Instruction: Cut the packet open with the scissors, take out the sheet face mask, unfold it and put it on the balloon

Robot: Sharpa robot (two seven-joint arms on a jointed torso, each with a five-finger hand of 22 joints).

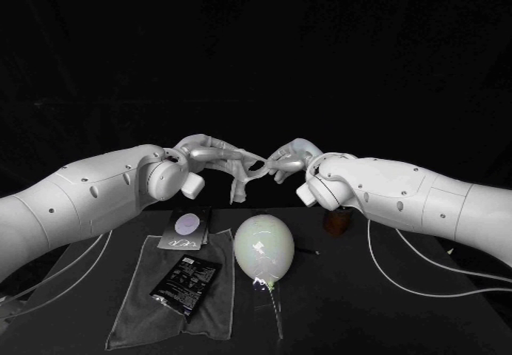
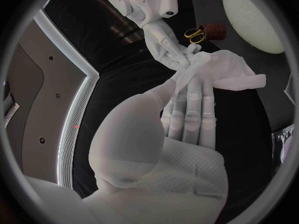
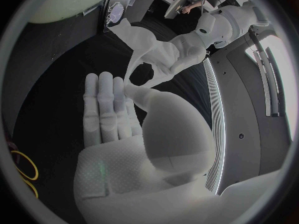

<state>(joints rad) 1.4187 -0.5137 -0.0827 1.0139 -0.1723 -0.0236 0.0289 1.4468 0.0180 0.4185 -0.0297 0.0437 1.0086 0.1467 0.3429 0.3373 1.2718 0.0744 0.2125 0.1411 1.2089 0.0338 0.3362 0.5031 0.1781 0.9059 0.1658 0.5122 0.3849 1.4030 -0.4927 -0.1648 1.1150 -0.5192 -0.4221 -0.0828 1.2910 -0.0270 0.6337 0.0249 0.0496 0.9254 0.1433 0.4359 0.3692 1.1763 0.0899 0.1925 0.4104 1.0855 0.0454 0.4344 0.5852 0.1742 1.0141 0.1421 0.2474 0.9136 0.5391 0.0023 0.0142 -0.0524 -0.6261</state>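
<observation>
Above the far side of the black table (image 1: 362, 325), the two silver hands meet in mid-air. The left hand (image 1: 208, 157) and the right hand (image 1: 290, 159) each pinch the thin white sheet face mask (image 1: 243, 183), which hangs crumpled between them, seemingly only partly opened out. Beneath it, the pale oval balloon (image 1: 263, 248) lies on the table just beside a grey cloth (image 1: 133, 318) bearing the black foil packet (image 1: 187, 285). Yellow-handled scissors (image 2: 196, 34) stand in a brown holder (image 1: 337, 220) beyond the balloon.
</observation>
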